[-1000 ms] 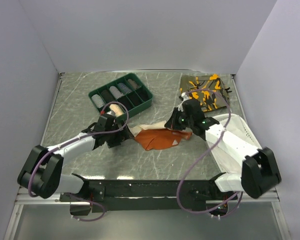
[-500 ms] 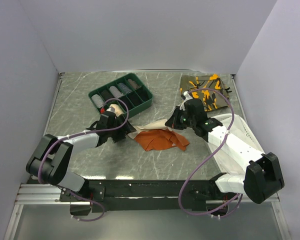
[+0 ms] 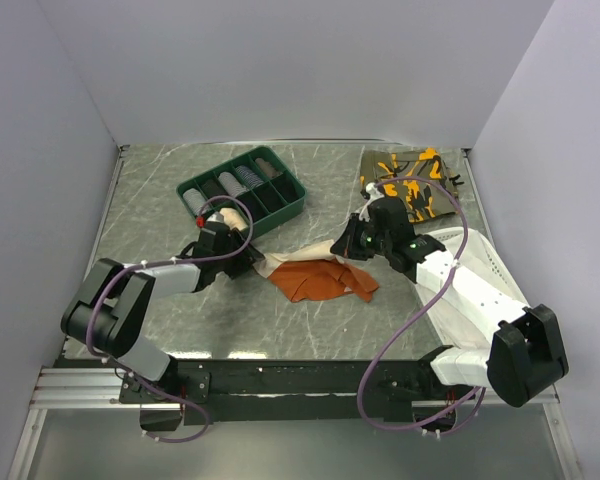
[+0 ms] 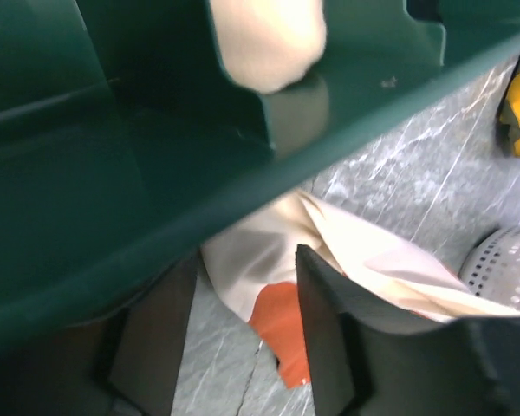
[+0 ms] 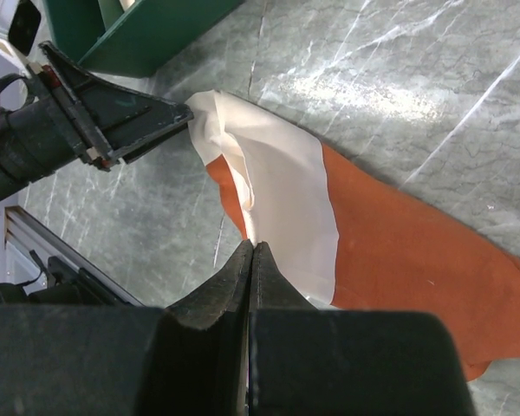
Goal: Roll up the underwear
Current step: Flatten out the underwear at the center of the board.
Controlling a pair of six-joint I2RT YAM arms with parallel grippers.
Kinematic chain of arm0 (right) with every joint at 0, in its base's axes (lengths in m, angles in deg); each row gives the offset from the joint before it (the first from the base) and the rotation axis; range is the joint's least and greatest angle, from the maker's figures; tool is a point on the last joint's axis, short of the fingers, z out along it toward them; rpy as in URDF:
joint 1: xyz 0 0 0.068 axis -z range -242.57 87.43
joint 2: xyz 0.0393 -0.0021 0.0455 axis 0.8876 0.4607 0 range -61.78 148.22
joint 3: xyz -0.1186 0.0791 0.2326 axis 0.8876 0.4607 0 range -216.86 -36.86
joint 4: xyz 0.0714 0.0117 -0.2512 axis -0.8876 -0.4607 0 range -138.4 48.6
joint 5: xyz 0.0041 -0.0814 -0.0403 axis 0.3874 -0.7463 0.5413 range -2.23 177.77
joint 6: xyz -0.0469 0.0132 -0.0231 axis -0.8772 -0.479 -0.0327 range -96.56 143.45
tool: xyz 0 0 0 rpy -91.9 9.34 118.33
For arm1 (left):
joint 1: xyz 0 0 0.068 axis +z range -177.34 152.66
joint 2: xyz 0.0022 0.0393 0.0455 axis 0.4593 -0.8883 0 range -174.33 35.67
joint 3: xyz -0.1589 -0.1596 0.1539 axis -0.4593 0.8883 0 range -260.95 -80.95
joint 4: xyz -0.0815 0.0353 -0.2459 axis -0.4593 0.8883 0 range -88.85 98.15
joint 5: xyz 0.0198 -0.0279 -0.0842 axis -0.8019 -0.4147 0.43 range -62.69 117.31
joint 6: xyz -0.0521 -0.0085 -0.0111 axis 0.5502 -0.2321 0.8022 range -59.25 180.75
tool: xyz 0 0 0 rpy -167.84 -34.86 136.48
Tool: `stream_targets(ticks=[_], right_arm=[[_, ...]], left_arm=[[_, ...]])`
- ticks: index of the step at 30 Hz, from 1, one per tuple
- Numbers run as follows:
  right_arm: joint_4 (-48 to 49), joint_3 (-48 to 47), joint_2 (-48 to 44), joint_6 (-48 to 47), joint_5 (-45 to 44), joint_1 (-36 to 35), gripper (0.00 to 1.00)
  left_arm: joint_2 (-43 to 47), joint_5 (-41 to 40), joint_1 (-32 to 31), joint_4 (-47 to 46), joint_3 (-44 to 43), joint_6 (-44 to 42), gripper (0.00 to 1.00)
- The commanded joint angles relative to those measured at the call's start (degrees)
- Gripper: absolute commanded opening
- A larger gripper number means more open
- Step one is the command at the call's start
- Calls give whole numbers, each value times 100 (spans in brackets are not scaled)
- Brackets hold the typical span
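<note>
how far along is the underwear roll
Done: nothing rolled yet; the underwear lies loosely creased on the table. In hand: the left gripper has its jaws apart around the cream waistband edge, and the right gripper, shut, seems to pinch the fabric. Left: the whole roll.

Top: high behind, angled down over whole table [image 3: 150, 210]. Wrists: low, very close, facing each other; same underwear [image 5: 277, 199] cream panel in all three.
</note>
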Motion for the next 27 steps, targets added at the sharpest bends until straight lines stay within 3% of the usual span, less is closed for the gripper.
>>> stream_targets(ticks=[1, 14, 20, 27], right_arm=[[-4, -363, 70, -92, 36, 9, 0], [-83, -539, 44, -83, 71, 9, 0], [-302, -741, -307, -224, 62, 9, 0], [-636, -873, -1054, -320, 97, 9, 0]], left_arm=[[-224, -202, 17, -311, 53, 14, 53], [83, -369, 17, -110, 106, -47, 1], [952, -562, 17, 619, -96, -495, 1], [2893, -572, 17, 2245, -448, -1111, 1]])
